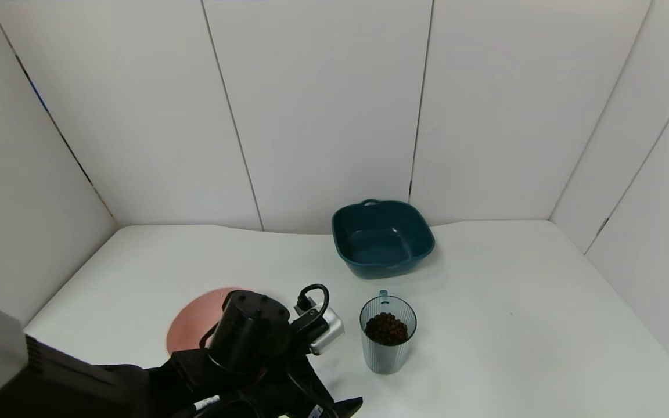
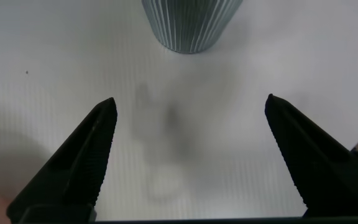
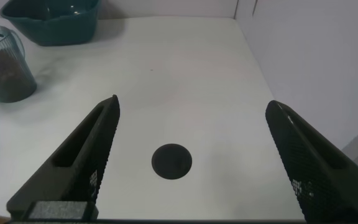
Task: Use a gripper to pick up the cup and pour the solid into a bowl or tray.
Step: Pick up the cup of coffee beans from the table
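Note:
The pale-blue ribbed cup (image 1: 388, 342) stands upright on the white table, with the brown pellets (image 1: 387, 328) heaped inside it. The pink bowl (image 1: 189, 328) lies to its left, mostly hidden behind my left arm (image 1: 253, 337). My left gripper (image 2: 190, 102) is open and empty, low over the table, a short way from the cup's base (image 2: 191, 25). My right gripper (image 3: 192, 102) is open and empty over bare table at the right. It is out of the head view. The cup (image 3: 5, 68) also shows in the right wrist view, far off.
A dark teal squarish dish (image 1: 382, 238) with handles sits behind the cup near the back wall; it also shows in the right wrist view (image 3: 51, 18). A round black hole (image 3: 171, 161) is in the table under my right gripper. White walls enclose the table.

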